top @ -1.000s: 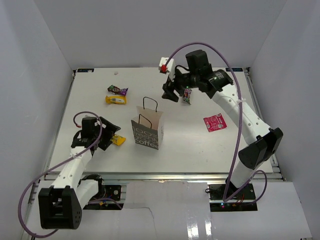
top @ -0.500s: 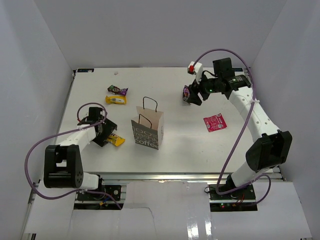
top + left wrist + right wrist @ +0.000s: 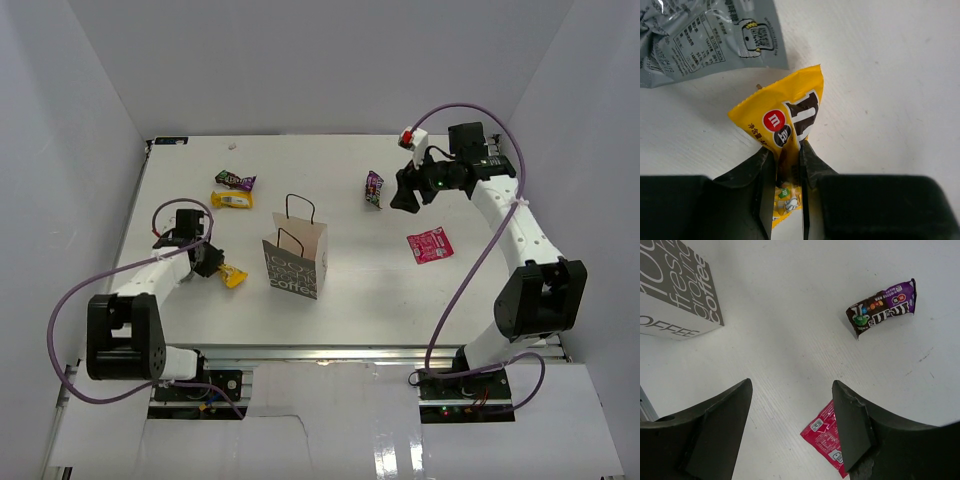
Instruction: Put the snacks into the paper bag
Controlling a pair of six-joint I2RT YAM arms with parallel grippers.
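here the left pincer [image 3: 787, 170] sits low at the left side of the surface [image 3: 350, 300], its jaws clamped together on a yellow packet [image 3: 792, 112]. the two dark fingers pinch the packet's near end, so the wrapper creases between them and its far end fans out flat on the surface. just beyond that far end lies a grey wrapper [image 3: 705, 35], crumpled, with small printed text facing up. whether the two wrappers touch cannot be told.

the paper bag [image 3: 297, 258] stands upright near the middle of the surface, just to the right of the left pincer and the yellow packet. its black loop handles stand up and its pale lettering faces the near edge. whether anything lies inside it cannot be told from above.

the right pincer [image 3: 790, 425] is over the far right part of the surface with its jaws apart and nothing between them. a purple packet [image 3: 882, 307] lies just beside it on the bag's side, not touching either finger. a red packet [image 3: 430, 245] lies flat on the surface nearer the right arm's base, well apart from the bag. in the right wrist view, part of it shows between the spread fingers.

at the far left, a second purple packet [image 3: 235, 180] and a yellow bar [image 3: 232, 200] lie just beside each other, the bar nearer the bag. both are apart from the bag and from the left pincer.
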